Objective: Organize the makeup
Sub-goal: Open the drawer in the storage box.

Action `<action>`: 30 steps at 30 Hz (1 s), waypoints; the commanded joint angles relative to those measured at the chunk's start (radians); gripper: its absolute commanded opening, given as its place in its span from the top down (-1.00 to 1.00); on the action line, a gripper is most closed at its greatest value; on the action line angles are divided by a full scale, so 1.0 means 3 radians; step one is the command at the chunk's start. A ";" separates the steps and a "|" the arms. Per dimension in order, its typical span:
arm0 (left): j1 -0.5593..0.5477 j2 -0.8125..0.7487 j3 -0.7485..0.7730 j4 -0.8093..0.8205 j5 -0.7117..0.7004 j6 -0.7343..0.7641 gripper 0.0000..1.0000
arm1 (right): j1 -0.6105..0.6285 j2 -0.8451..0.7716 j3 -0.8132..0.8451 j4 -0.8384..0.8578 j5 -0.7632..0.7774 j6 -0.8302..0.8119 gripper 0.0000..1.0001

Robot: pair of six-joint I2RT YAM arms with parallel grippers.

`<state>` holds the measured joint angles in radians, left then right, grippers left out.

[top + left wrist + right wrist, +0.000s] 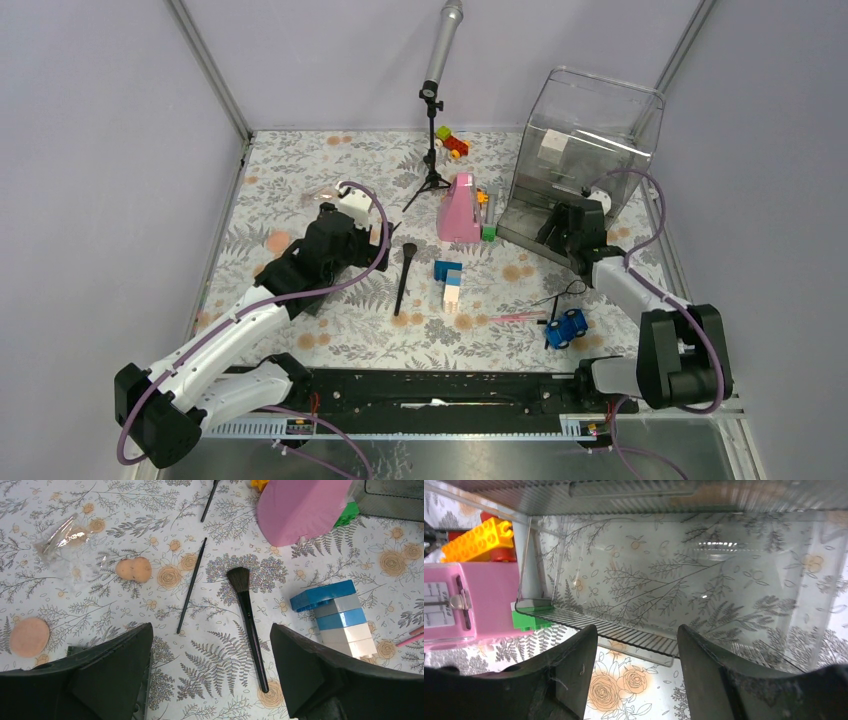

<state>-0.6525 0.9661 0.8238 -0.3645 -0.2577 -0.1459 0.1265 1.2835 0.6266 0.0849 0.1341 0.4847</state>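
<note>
Left wrist view: the powder brush lies flat at frame centre, seen between the wide-spread, empty fingers of the left gripper.
It looks light and stiff. The glossy black handle is likely slippery and apt to roll, and the bristles are soft, so pinch it mid-handle, across its width. The right gripper, jaws also wide and empty, faces the clear box at the top view's upper right.

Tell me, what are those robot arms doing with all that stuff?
Two robot arms are tidying up. The left claw hovers open above a big brush and a thin brush, with a sponge lying nearby. The right claw is open too, pointing into the clear box. Neither claw holds anything right now.
</note>
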 commanded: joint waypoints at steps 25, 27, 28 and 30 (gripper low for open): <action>0.0027 0.0018 -0.0010 0.0121 0.0072 0.0047 -0.98 | 0.0018 0.0628 0.0411 -0.0621 -0.1197 -0.1100 0.32; 0.0027 0.0017 -0.0010 0.0124 0.0072 0.0047 -0.98 | 0.0019 0.0619 0.0422 -0.0689 -0.1223 -0.1119 0.36; 0.0027 0.0017 -0.0010 0.0121 0.0072 0.0047 -0.98 | 0.0018 0.0603 0.0425 -0.0720 -0.1224 -0.1126 0.38; 0.0028 0.0016 -0.0010 0.0123 0.0072 0.0047 -0.98 | 0.0019 0.0557 0.0418 -0.0764 -0.1228 -0.1141 0.41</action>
<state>-0.6487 0.9722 0.8238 -0.3645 -0.2531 -0.1390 0.1242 1.4521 0.7460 0.0051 -0.1566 0.1745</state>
